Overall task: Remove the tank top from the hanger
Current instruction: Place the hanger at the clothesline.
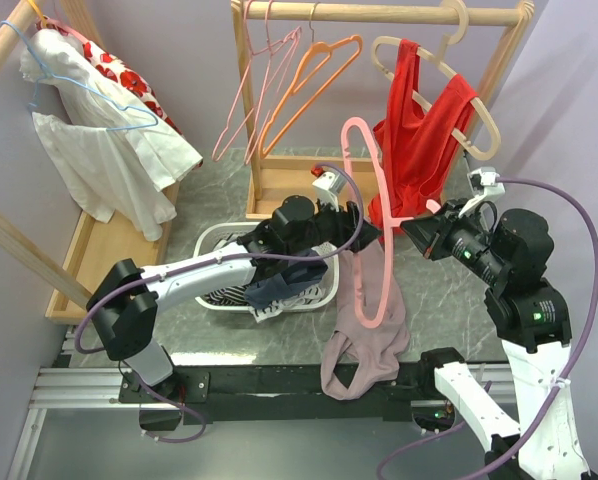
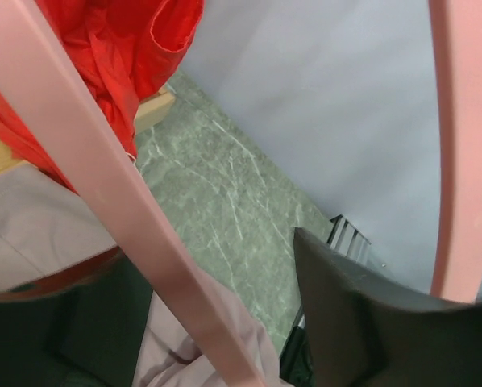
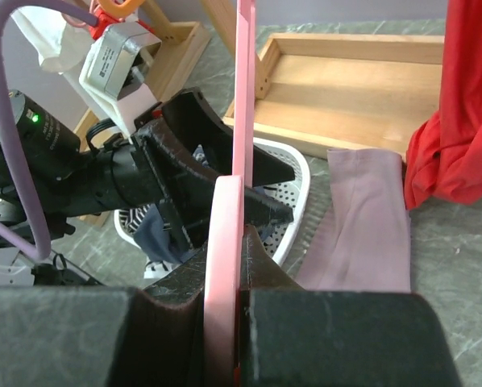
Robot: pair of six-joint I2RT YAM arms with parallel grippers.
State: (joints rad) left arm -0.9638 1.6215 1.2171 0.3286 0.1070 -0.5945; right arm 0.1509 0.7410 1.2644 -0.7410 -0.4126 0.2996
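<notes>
Right claw (image 3: pixel 239 284) pinches pink hanger (image 3: pixel 243 97)

Basket (image 1: pixel 211 240) left of tank top (image 1: pixel 364 347) (adjacent).

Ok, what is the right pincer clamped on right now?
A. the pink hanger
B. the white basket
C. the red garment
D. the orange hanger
A: the right wrist view shows the pink hanger pinched edge-on between the pads of the right pincer.
</notes>
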